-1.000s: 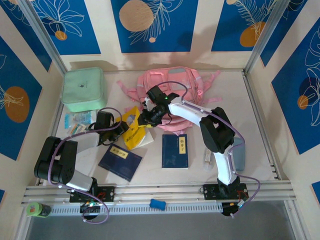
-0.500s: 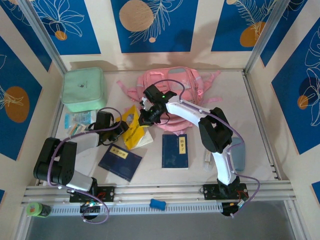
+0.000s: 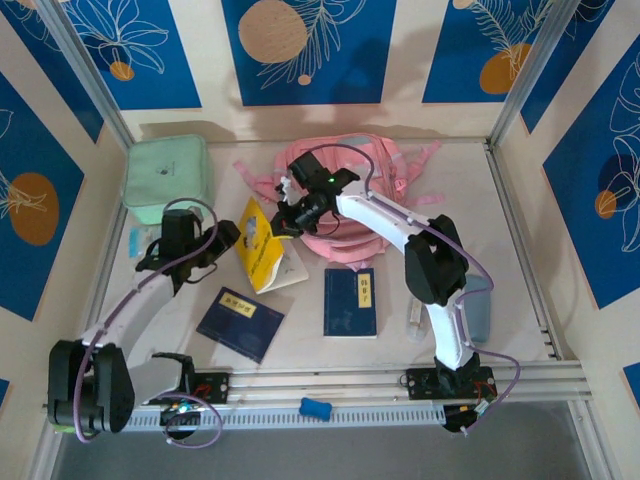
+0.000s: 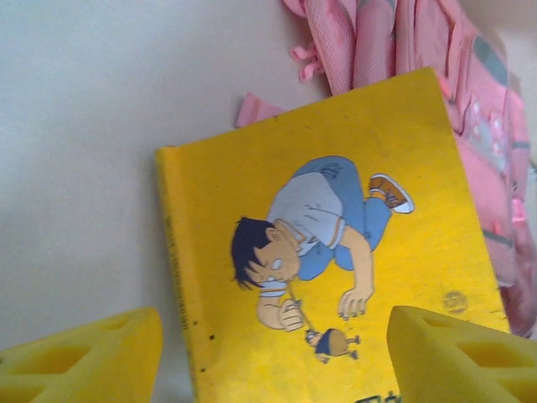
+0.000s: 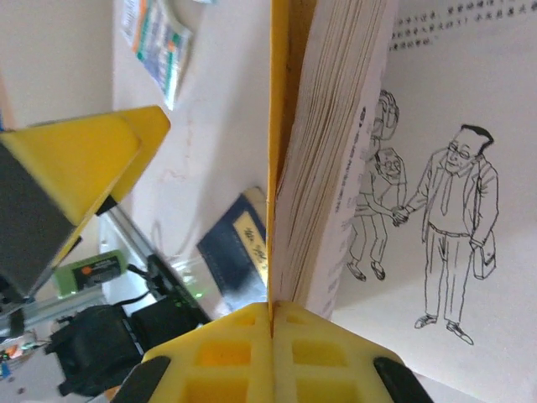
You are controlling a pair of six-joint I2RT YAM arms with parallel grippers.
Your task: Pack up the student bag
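Top external view: the right gripper [image 3: 282,220] pinches the yellow book [image 3: 262,252] by its cover, just beside the backpack [image 3: 385,168]. The left gripper [image 3: 224,238] gapes wide opposite, empty.

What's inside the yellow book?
The yellow book hangs open at a white page with printed lines and a drawing of men shaking hands. Its other pages are pressed together, so they're hidden.

The pale tabletop [image 3: 505,220] carries the student bag [image 3: 395,180] at the back, a mint green case [image 3: 165,178] at the left, and nearer the front a dark blue book [image 3: 240,322] and a second blue book [image 3: 350,302].
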